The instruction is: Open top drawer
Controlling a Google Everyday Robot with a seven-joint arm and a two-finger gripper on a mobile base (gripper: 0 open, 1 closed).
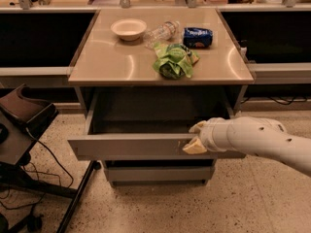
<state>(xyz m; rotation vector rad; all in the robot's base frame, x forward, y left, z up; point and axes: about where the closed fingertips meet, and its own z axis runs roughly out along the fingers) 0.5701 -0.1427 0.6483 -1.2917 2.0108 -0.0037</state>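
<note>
The top drawer is a wide grey metal drawer under the counter. It stands pulled well out, and its dark inside shows behind the flat front. My gripper is at the upper edge of the drawer front, right of centre, at the end of my white arm, which reaches in from the right. One pale fingertip lies against the outside of the front and another sits at the rim above it.
On the counter top lie a white bowl, a clear plastic bottle, a blue can and a green chip bag. A lower drawer front sits beneath. A dark stand with cables is at left.
</note>
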